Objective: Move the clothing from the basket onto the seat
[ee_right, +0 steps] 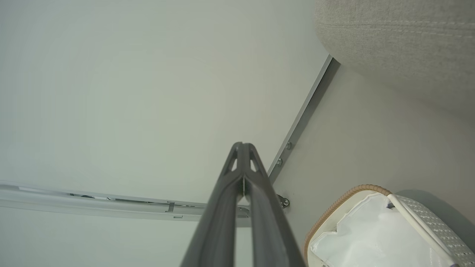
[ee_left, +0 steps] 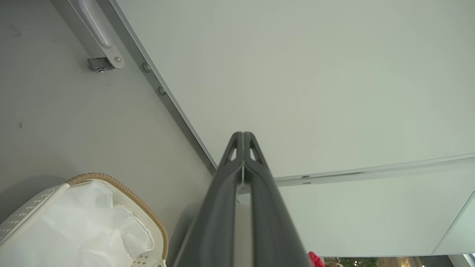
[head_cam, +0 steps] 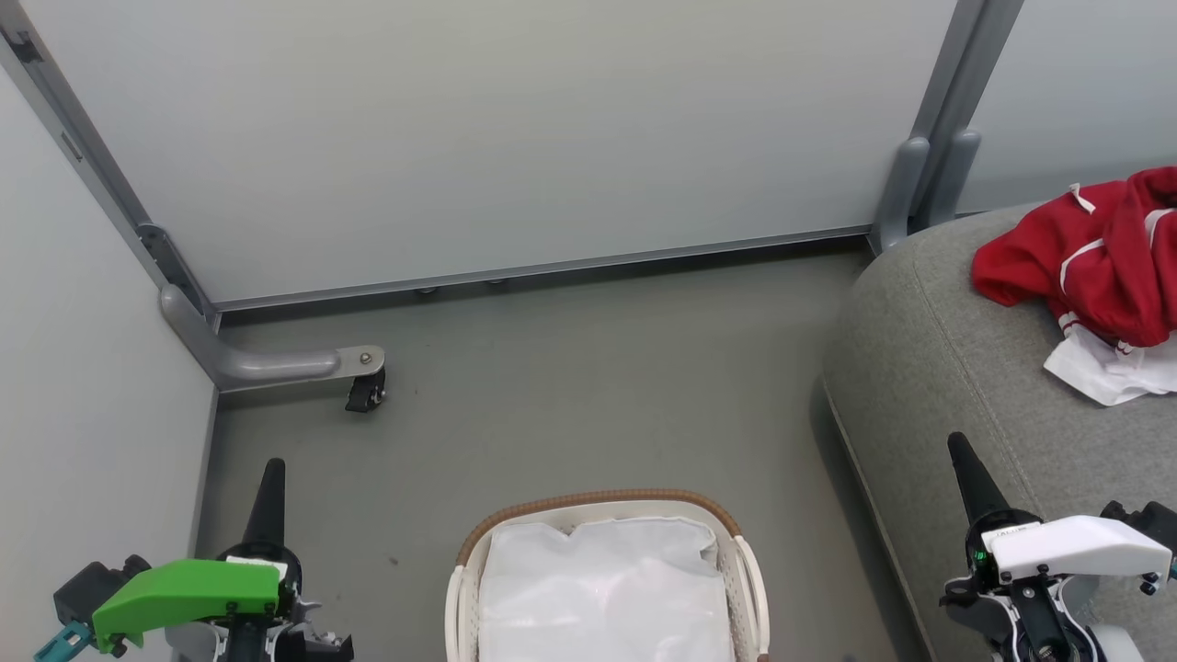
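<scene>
- The clothing [head_cam: 1094, 257], a red heap with white hem panels, lies on the grey seat [head_cam: 929, 368] at about 2 o'clock in my head view. Its far side is cut off by the picture's edge.
- The basket [head_cam: 598, 501] stands on the floor [head_cam: 552, 368] at 6 o'clock, apart from the seat. Inside I see its white cloth lining [head_cam: 602, 588] and no red in the part that shows.
- My left hand [head_cam: 269, 478] at 7 o'clock and my right hand [head_cam: 965, 464] at 4 o'clock are both pressed together, pinching nothing, and point towards 12 o'clock.
- I judge the move done, or very nearly. The basket's near end runs out of view at the bottom, so I'd check there before calling it finished.
</scene>
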### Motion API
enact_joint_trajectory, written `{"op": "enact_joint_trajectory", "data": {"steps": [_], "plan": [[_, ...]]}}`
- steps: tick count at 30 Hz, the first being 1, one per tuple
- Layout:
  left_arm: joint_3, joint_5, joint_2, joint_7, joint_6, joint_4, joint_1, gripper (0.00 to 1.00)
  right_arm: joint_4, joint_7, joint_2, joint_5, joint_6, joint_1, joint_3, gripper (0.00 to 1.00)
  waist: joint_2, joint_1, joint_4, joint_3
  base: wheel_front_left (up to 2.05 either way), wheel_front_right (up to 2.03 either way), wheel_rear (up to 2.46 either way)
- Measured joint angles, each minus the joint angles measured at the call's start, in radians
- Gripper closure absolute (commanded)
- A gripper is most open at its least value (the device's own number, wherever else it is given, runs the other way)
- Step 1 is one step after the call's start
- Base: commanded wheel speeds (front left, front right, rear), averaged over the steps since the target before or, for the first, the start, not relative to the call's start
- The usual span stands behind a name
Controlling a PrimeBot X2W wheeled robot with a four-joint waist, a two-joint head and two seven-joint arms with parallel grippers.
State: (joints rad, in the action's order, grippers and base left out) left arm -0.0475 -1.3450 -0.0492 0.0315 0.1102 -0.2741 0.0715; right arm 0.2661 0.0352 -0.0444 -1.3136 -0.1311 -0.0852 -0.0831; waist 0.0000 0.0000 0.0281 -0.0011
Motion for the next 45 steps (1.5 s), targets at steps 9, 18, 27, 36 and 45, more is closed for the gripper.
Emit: {"op": "enact_joint_trajectory", "data": {"steps": [9, 18, 27, 36, 45], "plan": [[-0.016, -0.066, 0.0, 0.02, 0.004, 0.007, 0.006, 1.0, -0.004, 0.019, -0.001, -0.071, 0.0, -0.007, -0.007, 1.0, 0.0, 0.0, -0.006, 0.001, 0.0, 0.0, 0.0], [-0.03, -0.126, 0.0, 0.039, 0.009, 0.013, 0.013, 1.0, -0.009, 0.036, -0.001, -0.141, 0.0, -0.009, -0.014, 1.0, 0.0, 0.0, -0.012, 0.002, 0.0, 0.0, 0.0], [-0.045, -0.182, 0.0, 0.056, 0.013, 0.018, 0.021, 1.0, -0.013, 0.054, -0.002, -0.203, 0.0, -0.011, -0.021, 1.0, 0.0, 0.0, -0.018, 0.003, 0.0, 0.0, 0.0], [-0.057, -0.236, 0.0, 0.073, 0.014, 0.024, 0.025, 1.0, -0.017, 0.07, -0.002, -0.263, 0.0, -0.015, -0.027, 1.0, 0.0, 0.0, -0.025, 0.004, 0.0, 0.0, 0.0], [-0.066, -0.268, 0.0, 0.082, 0.019, 0.029, 0.032, 1.0, -0.019, 0.079, -0.003, -0.298, 0.0, -0.019, -0.031, 1.0, 0.0, 0.0, -0.028, 0.004, 0.0, 0.0, 0.0]]}}
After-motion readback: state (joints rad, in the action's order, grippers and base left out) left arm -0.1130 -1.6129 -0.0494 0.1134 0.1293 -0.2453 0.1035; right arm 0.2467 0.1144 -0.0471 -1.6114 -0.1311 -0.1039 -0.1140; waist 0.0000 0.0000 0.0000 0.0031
